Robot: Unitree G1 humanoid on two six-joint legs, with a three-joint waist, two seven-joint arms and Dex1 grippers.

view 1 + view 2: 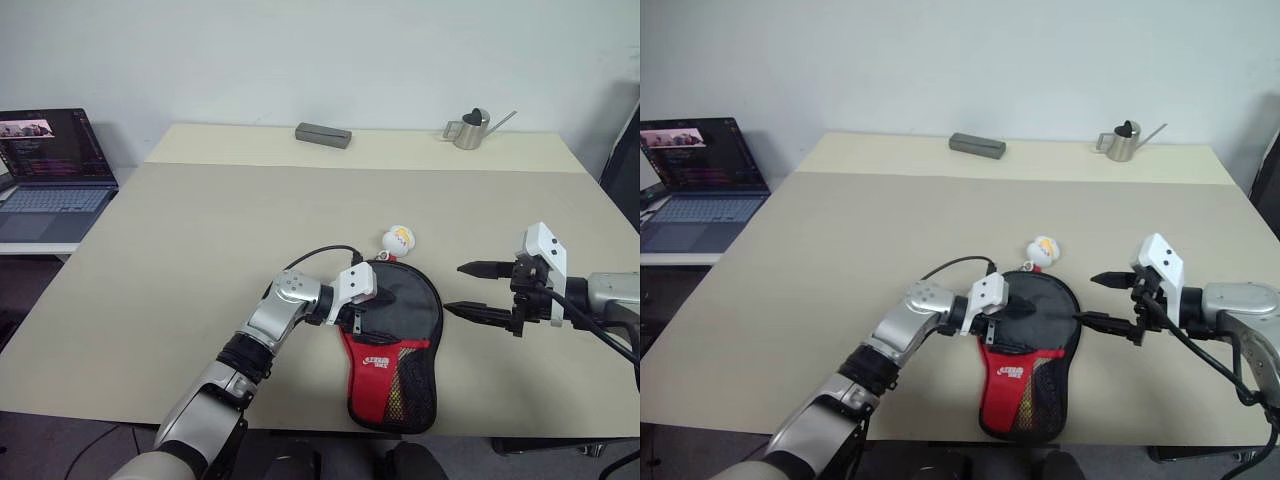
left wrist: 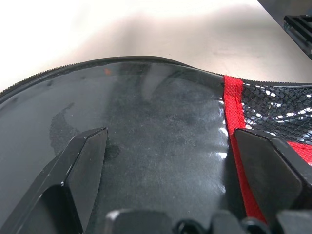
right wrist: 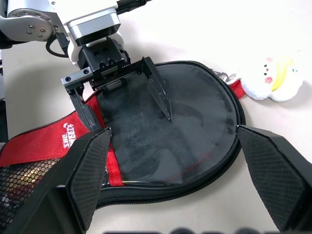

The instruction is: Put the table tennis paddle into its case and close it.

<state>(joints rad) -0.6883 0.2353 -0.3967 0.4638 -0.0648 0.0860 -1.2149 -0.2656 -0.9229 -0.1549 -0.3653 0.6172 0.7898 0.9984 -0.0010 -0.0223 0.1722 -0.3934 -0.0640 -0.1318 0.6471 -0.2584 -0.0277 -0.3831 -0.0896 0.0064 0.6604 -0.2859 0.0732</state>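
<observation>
Now I'm hovering my left gripper (image 3: 122, 90), jaws spread, over the case (image 1: 395, 345), whose long axis is running toward me. My right gripper (image 1: 478, 290) is waiting spread just beside it, farther off. I'm seeing no paddle outside the case.

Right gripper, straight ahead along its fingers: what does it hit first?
Probably the case: the open right gripper aims at its round black part, where the left gripper sits. Depth is unclear.
</observation>
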